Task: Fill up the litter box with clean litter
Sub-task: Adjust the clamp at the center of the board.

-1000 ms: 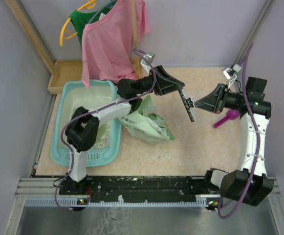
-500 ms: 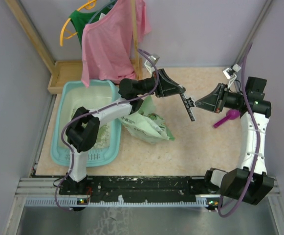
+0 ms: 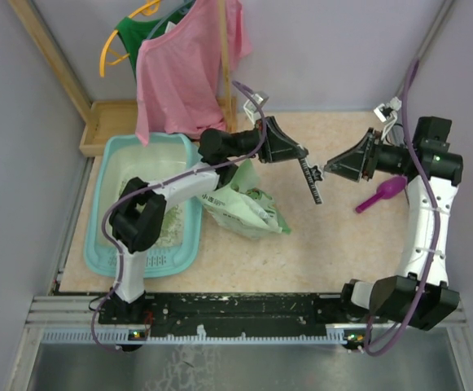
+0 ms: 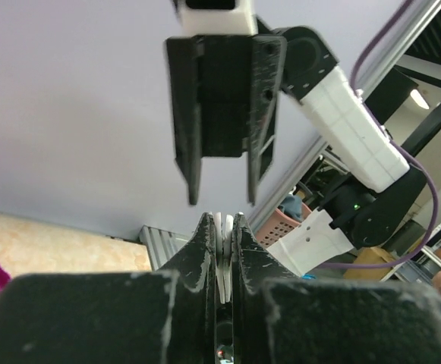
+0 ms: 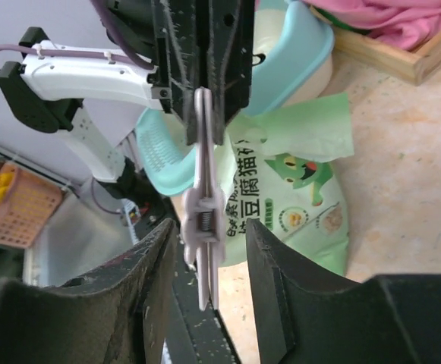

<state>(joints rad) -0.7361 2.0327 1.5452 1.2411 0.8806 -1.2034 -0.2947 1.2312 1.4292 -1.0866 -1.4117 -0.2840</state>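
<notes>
Beige table (image 3: 342, 236): left end effector (image 3: 302, 155) pinches slim bag clip (image 3: 313, 182), right end effector (image 3: 329, 169) gapes; teal plastic litter box (image 3: 98, 220) left of clip, nr L arm.

1. Right gripper (image 5: 211, 231): fingers spread, pale clip (image 5: 203, 189) upright btwn them, not touching.
2. Left gripper (image 5: 205, 114) pinches clip's top end from the side.
3. Green bag (image 5: 303, 189) lies on bench (image 5: 410, 189) behind; litter box (image 5: 315, 45) beyond it.

pale green bag (image 5: 300, 216), large dark-green Chinese characters printed along its face, partly readable as 豆腐猫, smaller print below them too small to read, bag's lettering illegible from the top view
</notes>
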